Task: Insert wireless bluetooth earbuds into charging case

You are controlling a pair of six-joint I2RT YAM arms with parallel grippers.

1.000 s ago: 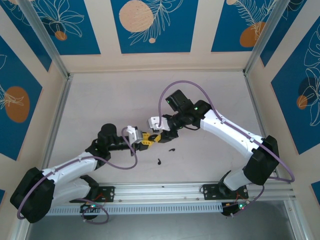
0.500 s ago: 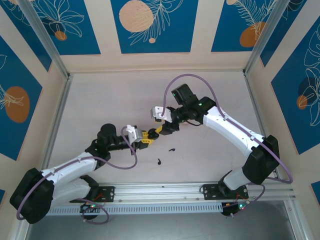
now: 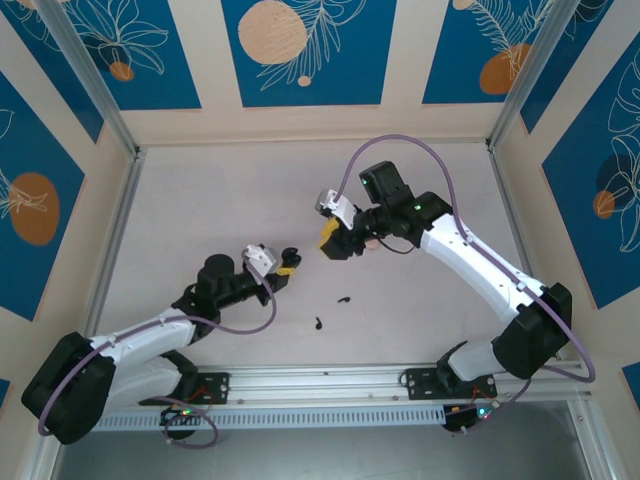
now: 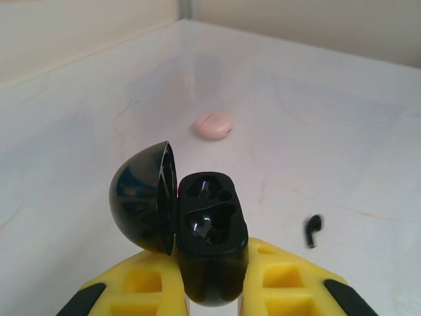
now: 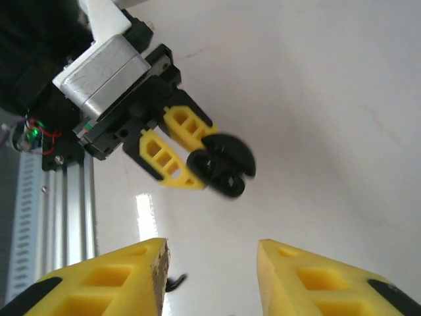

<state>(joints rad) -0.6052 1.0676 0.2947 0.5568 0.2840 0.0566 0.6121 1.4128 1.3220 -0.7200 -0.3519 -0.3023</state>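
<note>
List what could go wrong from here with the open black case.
The left pincer grips the black case only by one end, so pressing into it may tilt it. The black earbud lies loose on the table; the open right pincer could flick it away.

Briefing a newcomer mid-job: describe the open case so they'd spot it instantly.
Follow the left arm to the left gripper. Between its yellow fingers sits a black case, lid swung open; the pink case beyond lies shut on the table.
</note>
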